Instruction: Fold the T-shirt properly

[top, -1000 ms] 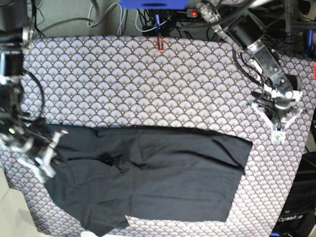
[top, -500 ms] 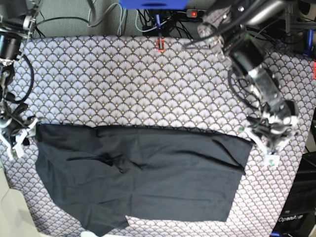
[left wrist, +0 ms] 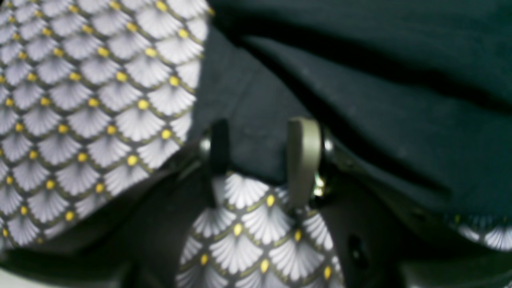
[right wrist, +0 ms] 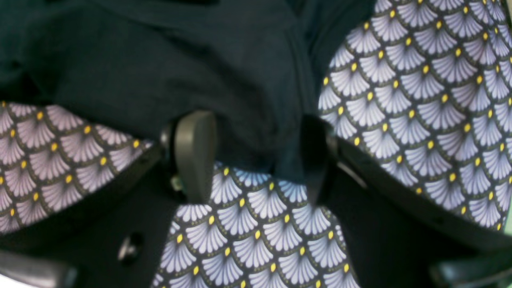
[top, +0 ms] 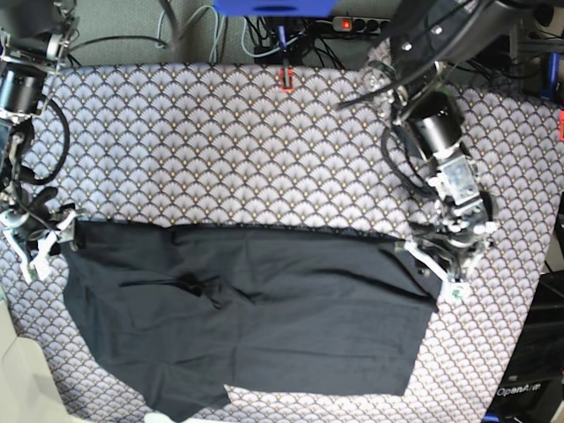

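Unprinted black T-shirt on fan-patterned tablecloth

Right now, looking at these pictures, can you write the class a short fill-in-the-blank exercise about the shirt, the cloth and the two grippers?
1. The T-shirt is ____ in colour.
2. It lies on a tablecloth printed with a ____ pattern.
3. The fingers of the left gripper stand ____.
4. The right gripper sits at an ____ of the shirt.

Missing words: black; fan; open; edge

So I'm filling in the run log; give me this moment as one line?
T-shirt: flat on tablecloth | left hand: open, at right top corner | right hand: open, at left top corner | nothing gripped
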{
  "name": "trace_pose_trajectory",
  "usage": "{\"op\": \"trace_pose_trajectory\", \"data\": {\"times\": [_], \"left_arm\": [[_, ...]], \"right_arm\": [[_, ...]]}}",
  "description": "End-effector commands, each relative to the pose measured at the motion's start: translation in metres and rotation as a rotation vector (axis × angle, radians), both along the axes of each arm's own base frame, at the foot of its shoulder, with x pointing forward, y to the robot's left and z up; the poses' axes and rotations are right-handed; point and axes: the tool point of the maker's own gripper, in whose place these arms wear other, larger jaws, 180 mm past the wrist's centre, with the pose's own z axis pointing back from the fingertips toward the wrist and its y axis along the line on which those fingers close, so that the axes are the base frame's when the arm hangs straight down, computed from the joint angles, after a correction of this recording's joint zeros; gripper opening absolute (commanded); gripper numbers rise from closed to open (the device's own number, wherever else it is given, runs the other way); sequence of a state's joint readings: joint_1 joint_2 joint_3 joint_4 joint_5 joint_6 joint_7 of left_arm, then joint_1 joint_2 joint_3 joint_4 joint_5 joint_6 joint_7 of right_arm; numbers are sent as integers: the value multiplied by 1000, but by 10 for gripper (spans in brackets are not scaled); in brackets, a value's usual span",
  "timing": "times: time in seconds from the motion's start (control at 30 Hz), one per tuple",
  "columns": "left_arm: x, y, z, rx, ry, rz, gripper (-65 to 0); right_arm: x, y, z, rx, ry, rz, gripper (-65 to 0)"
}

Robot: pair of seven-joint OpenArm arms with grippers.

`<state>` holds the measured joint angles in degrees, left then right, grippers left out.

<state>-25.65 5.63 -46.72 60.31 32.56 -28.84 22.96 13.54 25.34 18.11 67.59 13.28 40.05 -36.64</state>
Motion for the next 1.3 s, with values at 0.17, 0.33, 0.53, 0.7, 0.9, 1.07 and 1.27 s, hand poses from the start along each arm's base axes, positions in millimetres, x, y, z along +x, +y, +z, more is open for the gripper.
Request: {"op": "trace_pose_trajectory", "data": {"times": [0.17, 0.33, 0.53, 0.7, 0.9, 1.07, 1.27], "left_arm": [[17, 15, 28, 28, -102, 47, -408], [19, 19, 30, 33, -106, 59, -408], [22, 37, 29, 6, -120, 156, -408], [18, 50, 9, -71, -89, 187, -408], [22, 46, 3, -108, -108, 182, -408], [26, 37, 5, -97, -112, 145, -408], [24, 31, 1, -80, -104, 122, -408]], "right_arm": [[14, -7, 24, -10, -73, -2, -298], [13, -6, 23, -7, -73, -1, -298], [13, -6, 23, -7, -73, -1, -298], [12, -6, 22, -7, -70, -1, -298], [12, -6, 21, -7, -69, -1, -298], [12, -6, 21, -7, -69, -1, -298], [12, -5, 21, -6, -69, -1, -298]]}}
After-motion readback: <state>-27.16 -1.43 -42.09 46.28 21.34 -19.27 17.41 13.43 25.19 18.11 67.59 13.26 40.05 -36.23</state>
